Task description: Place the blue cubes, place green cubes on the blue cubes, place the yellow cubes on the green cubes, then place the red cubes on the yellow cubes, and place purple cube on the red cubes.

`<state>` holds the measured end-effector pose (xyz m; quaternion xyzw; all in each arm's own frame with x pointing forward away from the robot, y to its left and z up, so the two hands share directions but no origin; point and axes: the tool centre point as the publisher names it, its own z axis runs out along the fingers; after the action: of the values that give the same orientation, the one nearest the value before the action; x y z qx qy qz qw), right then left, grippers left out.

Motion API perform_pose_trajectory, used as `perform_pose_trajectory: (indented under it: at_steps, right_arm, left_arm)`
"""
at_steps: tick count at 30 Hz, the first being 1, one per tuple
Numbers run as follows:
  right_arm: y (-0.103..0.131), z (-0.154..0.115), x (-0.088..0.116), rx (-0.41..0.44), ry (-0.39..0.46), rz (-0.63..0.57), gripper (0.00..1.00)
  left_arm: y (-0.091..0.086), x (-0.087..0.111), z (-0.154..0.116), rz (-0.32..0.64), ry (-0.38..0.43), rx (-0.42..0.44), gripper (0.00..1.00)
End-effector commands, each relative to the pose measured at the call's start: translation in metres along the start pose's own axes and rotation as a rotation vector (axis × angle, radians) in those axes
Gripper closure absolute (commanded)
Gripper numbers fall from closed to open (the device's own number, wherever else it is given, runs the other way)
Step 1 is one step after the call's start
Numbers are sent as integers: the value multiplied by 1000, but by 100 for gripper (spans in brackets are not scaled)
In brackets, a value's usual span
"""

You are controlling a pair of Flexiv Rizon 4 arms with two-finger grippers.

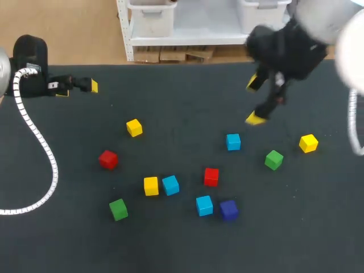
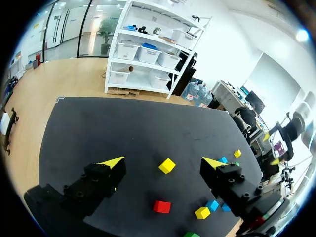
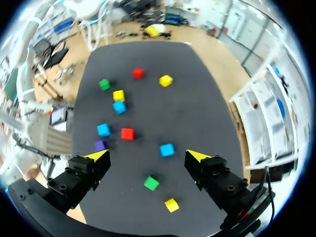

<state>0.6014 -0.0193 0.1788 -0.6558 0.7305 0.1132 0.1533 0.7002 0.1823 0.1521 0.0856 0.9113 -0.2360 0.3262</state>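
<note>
Cubes lie scattered singly on the dark table [image 1: 68,239]; none is stacked. One blue cube [image 1: 233,141] sits just below my right gripper [image 1: 253,101], which hovers open and empty; between its fingers the right wrist view shows that blue cube [image 3: 167,149]. Two more blue cubes [image 1: 170,185] [image 1: 204,205] lie mid-front, the nearer beside the purple cube [image 1: 228,210]. Green cubes [image 1: 118,209] [image 1: 273,160], yellow cubes [image 1: 134,127] [image 1: 151,186] [image 1: 308,143] and red cubes [image 1: 108,160] [image 1: 211,177] are spread around. My left gripper [image 1: 79,86] stays open at the far left, holding nothing.
In the left wrist view, the left gripper [image 2: 163,161] looks out over a yellow cube [image 2: 167,165] and a red cube [image 2: 162,206]. The left arm's white cable [image 1: 40,142] loops across the table's left side. The table's back edge runs just behind both grippers.
</note>
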Motion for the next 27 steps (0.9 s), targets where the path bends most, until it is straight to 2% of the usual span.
perform_pose_trajectory:
  at_steps: [1, 5, 13, 19, 27]
  right_arm:
    - [22, 45, -25, -178, 379, -420, 0]
    - [50, 71, -29, -211, 438, -506, 0]
    - [89, 94, -25, -267, 484, -567, 0]
    - [105, 108, -15, -331, 525, -596, 0]
    - [111, 130, -17, -397, 493, -531, 0]
  left_arm:
    - [2, 1, 0, 2, -5, 11, 0]
    - [2, 1, 0, 2, -5, 11, 0]
    - [2, 1, 0, 2, -5, 11, 0]
    - [2, 1, 0, 2, -5, 11, 0]
    - [2, 1, 0, 2, -5, 11, 0]
